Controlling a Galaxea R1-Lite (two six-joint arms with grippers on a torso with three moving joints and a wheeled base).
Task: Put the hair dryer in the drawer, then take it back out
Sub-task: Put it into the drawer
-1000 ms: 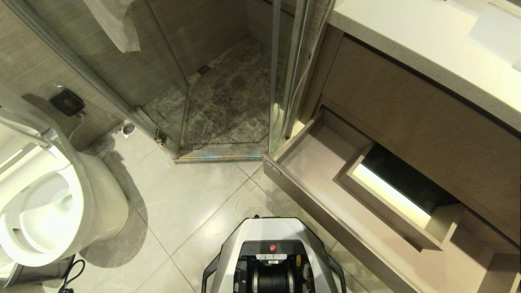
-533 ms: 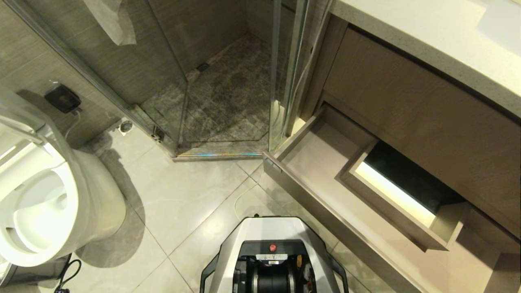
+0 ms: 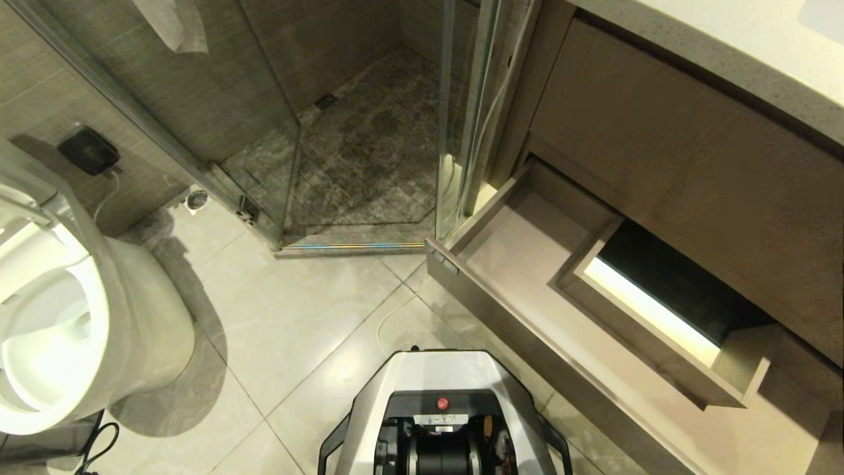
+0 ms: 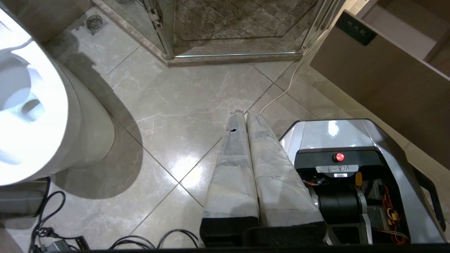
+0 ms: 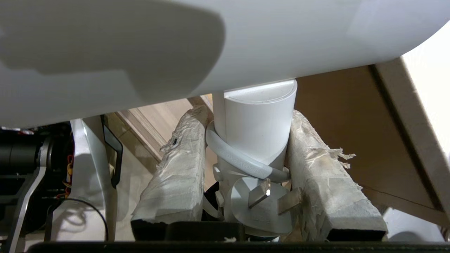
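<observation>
Left tool (image 4: pixel 242 113): two tape-wrapped fingers (image 4: pixel 230 168) pressed together, pointing over the tiled floor (image 4: pixel 182 95). Robot base (image 4: pixel 351 154) with red button (image 4: pixel 339 156) just beside it. White toilet (image 4: pixel 38 116) well apart. Shower threshold (image 4: pixel 232 56) beyond. Wood-grain drawer front (image 4: pixel 383 80) beside the base. White cord (image 4: pixel 284 89) across tiles; black cables (image 4: pixel 52 218) near the toilet.

Light: warm, dim indoor | glare: floor tiles (image 3: pixel 310 316), toilet (image 3: pixel 46 330) lower left | shadow: beside toilet | focus: sharp
</observation>
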